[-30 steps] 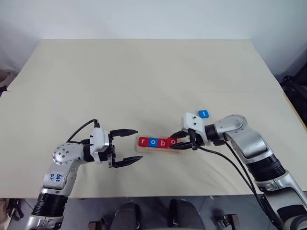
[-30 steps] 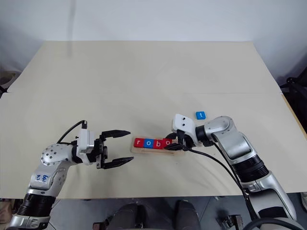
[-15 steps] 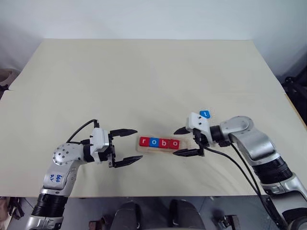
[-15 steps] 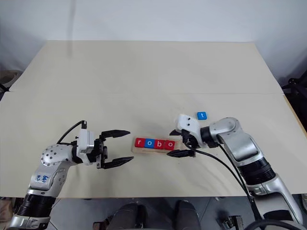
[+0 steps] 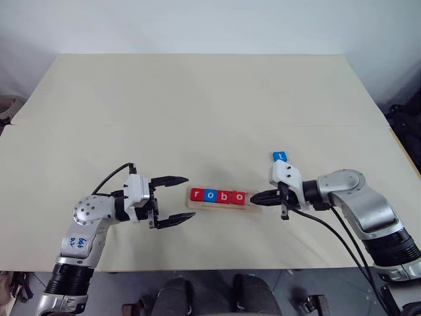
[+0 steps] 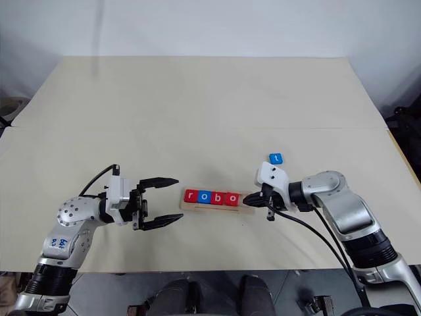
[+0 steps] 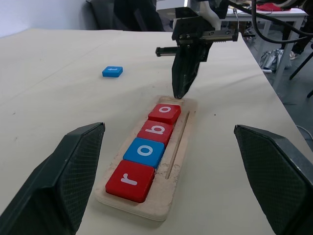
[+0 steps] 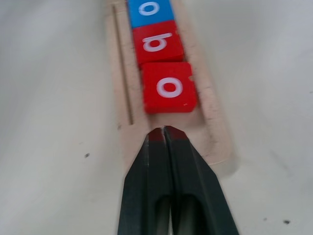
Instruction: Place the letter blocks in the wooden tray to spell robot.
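Spelling "robo" so far, with the t tile (image 5: 279,157) still loose on the table (image 5: 197,105).

You see four tiles (image 5: 218,195) seated in the tray (image 7: 178,161); t lies at its 1 o'clock, well apart. Your right gripper (image 8: 165,131) is pinched closed and empty, tip over the tray's bare end by the red o (image 8: 169,87). Your left gripper (image 5: 180,198) is spread wide, empty, at the tray's 9 o'clock.

Four letter blocks (image 7: 146,151) reading r-o-b-o sat in the wooden tray (image 7: 177,169); the right claw (image 7: 183,92), pinched together, pointed down at its far end; a blue block (image 7: 112,71) lay apart on the bench (image 7: 58,88).
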Available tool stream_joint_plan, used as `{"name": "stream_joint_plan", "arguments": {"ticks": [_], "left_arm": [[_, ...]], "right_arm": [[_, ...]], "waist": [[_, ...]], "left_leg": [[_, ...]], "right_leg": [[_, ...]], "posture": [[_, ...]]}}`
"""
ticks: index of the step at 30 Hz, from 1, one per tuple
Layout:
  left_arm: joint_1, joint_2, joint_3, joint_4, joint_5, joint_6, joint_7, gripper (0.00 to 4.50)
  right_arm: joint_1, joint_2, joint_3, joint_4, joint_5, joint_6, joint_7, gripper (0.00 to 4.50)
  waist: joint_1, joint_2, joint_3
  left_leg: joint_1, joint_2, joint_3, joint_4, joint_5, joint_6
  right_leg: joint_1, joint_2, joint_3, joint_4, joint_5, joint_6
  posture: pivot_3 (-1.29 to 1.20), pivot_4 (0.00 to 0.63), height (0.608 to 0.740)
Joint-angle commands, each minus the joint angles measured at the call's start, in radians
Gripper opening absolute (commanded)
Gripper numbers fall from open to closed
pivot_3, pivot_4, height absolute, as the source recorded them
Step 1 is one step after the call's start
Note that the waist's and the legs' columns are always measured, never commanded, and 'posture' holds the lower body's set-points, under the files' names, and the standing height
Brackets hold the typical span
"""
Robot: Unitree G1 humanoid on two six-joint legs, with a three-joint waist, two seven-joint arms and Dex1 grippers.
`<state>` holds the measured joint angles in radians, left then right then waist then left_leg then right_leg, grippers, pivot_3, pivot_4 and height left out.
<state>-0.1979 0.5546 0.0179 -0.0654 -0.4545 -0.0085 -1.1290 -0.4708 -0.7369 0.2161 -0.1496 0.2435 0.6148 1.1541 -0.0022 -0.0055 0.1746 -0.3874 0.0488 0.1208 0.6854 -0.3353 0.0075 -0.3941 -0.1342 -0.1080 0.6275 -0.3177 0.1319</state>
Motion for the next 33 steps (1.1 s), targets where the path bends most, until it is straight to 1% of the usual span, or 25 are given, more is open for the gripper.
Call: {"name": "stream_joint_plan", "arguments": {"ticks": [1, 15, 17, 20, 24, 27, 28, 29, 30, 31, 33], "left_arm": [[-0.012, -0.002, 0.001, -0.011, -0.002, -0.012, -0.005, 4.5], [0.004, -0.005, 0.005, -0.031, 0.001, -0.01, 0.021, 4.5], [0.006, -0.006, 0.005, -0.034, 0.0, -0.01, 0.023, 4.5], [0.008, -0.007, 0.004, -0.035, 0.001, -0.01, 0.025, 4.5], [0.009, -0.006, 0.005, -0.026, -0.001, -0.013, 0.021, 4.5], [-0.002, -0.01, 0.006, -0.007, 0.0, -0.015, 0.019, 4.5], [-0.004, -0.01, 0.006, -0.003, 0.0, -0.016, 0.018, 4.5], [-0.01, -0.014, 0.006, 0.005, 0.0, -0.015, 0.02, 4.5], [-0.014, -0.016, 0.006, 0.01, 0.001, -0.015, 0.021, 4.5], [-0.018, -0.019, 0.006, 0.018, 0.001, -0.016, 0.02, 4.5], [-0.03, -0.028, 0.008, 0.041, 0.003, -0.026, 0.021, 4.5]], "right_arm": [[-0.025, 0.01, 0.008, -0.006, -0.002, 0.004, -0.018, 0.08], [-0.067, 0.054, 0.052, 0.062, -0.03, -0.033, -0.039, 0.08], [-0.064, 0.053, 0.046, 0.056, -0.025, -0.033, -0.038, 0.08], [-0.041, 0.023, 0.008, 0.028, -0.003, -0.049, -0.017, 0.08], [0.025, -0.024, -0.112, -0.018, 0.048, -0.081, -0.018, 0.08], [0.12, -0.045, -0.24, -0.042, 0.093, -0.153, -0.022, 0.08], [0.142, -0.047, -0.266, -0.048, 0.106, -0.164, -0.02, 0.08], [0.186, -0.034, -0.332, -0.05, 0.12, -0.17, -0.059, 0.08], [0.225, -0.022, -0.386, -0.054, 0.14, -0.166, -0.088, 0.45], [0.269, -0.012, -0.434, -0.061, 0.148, -0.181, -0.114, 0.63], [0.371, 0.031, -0.527, -0.089, 0.143, -0.238, -0.191, 1.33]], "waist": [[0.0, 0.0, 0.0], [0.0, 0.0, 0.0], [0.0, 0.0, 0.0], [0.0, 0.0, 0.0], [0.004, 0.0, 0.0], [0.007, 0.0, 0.0], [0.006, 0.0, 0.0], [0.005, 0.0, 0.0], [0.007, 0.0, 0.0], [0.01, 0.0, 0.0], [0.016, 0.0, 0.0]], "left_leg": [[0.0, 0.0, 0.0, 0.0, 0.0, 0.0], [0.0, 0.0, 0.0, 0.0, 0.0, 0.0], [0.0, 0.0, 0.0, 0.0, 0.0, 0.0], [0.0, 0.0, 0.0, 0.0, 0.0, 0.0], [-0.001, 0.0, 0.0, 0.0, 0.0, 0.0], [-0.001, 0.0, 0.0, 0.0, 0.0, 0.0], [-0.001, 0.0, 0.0, 0.0, 0.0, 0.0], [0.0, 0.0, 0.0, 0.0, 0.0, 0.0], [0.0, 0.0, 0.0, 0.0, 0.0, 0.0], [0.0, 0.0, 0.0, 0.0, 0.0, 0.0], [0.0, 0.0, 0.001, 0.0, 0.0, 0.0]], "right_leg": [[0.0, 0.0, 0.0, 0.0, 0.0, 0.0], [0.0, 0.0, 0.0, 0.0, 0.0, 0.0], [0.0, 0.0, 0.0, 0.0, 0.0, 0.0], [0.0, 0.0, 0.0, 0.0, 0.0, 0.0], [0.0, -0.001, 0.0, -0.001, 0.0, 0.0], [0.0, 0.0, -0.001, -0.001, 0.0, 0.0], [0.001, 0.0, -0.001, -0.001, 0.0, 0.0], [0.001, 0.0, -0.001, -0.001, 0.0, 0.0], [0.001, 0.0, -0.001, -0.001, 0.0, 0.0], [0.001, 0.0, -0.001, -0.001, 0.0, 0.0], [0.001, 0.0, -0.001, -0.001, 0.0, 0.0]], "posture": [[0.0, 0.15, 0.74], [0.0, 0.15, 0.74], [0.0, 0.15, 0.74], [0.0, 0.15, 0.74], [0.0, 0.15, 0.74], [0.0, 0.15, 0.74], [0.0, 0.15, 0.74], [0.0, 0.15, 0.74], [0.0, 0.15, 0.74], [0.0, 0.15, 0.74], [0.0, 0.15, 0.74]]}}
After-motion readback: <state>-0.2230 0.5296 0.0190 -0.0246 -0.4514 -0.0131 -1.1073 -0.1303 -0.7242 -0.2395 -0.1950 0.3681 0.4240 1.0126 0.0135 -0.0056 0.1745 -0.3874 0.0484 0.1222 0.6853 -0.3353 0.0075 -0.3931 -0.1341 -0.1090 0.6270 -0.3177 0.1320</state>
